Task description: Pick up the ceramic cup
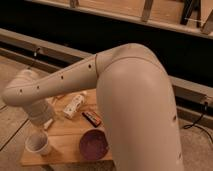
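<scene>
The ceramic cup (pixel 37 143) is small, white and round, and it stands upright near the front left corner of the small wooden table (pixel 65 134). My gripper (pixel 46 123) hangs from the pale arm's wrist (pixel 39 112) just above and behind the cup, a little to its right and apart from it. The arm's wide upper part fills the right half of the view and hides the table's right side.
A dark reddish-brown bowl (pixel 93 144) sits to the right of the cup at the table's front. A white bottle (pixel 74 105) lies on its side behind the gripper. A small dark bar (pixel 91 118) lies near the table's middle. A long bench and dark wall run behind.
</scene>
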You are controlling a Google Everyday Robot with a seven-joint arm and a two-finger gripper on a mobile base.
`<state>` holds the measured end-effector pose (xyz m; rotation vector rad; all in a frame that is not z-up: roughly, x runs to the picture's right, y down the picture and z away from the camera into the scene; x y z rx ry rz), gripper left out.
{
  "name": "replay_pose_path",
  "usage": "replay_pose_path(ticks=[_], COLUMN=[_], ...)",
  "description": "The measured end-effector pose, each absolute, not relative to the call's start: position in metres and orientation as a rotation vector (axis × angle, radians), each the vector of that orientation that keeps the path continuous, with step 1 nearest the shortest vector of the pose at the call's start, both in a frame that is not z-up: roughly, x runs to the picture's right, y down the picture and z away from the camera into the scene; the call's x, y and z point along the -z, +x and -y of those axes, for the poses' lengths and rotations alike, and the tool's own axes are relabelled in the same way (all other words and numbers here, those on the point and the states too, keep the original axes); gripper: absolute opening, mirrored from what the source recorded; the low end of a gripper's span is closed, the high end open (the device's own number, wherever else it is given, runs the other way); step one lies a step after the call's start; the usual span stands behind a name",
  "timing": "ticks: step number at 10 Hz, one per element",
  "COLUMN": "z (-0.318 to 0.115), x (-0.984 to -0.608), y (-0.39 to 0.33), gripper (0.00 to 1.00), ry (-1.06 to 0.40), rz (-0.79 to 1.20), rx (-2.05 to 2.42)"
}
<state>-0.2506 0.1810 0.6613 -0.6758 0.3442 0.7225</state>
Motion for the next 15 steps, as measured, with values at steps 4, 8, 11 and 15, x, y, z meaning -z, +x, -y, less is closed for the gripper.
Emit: replay_pose_path(ticks=[4, 8, 11, 15], z=[-0.203, -0.214, -0.218, -0.221], x=[-0.678, -0.688, -0.694, -0.707], y=[-0.259, -0.269, -0.277, -0.279], gripper=[0.65, 0.65, 0.65, 0.47], ry=[-0.664, -0.649, -0.643, -0.647], rz=[-0.331, -0.31, -0.291, -0.275], rx=[-0.631, -0.581, -0.561, -0.552])
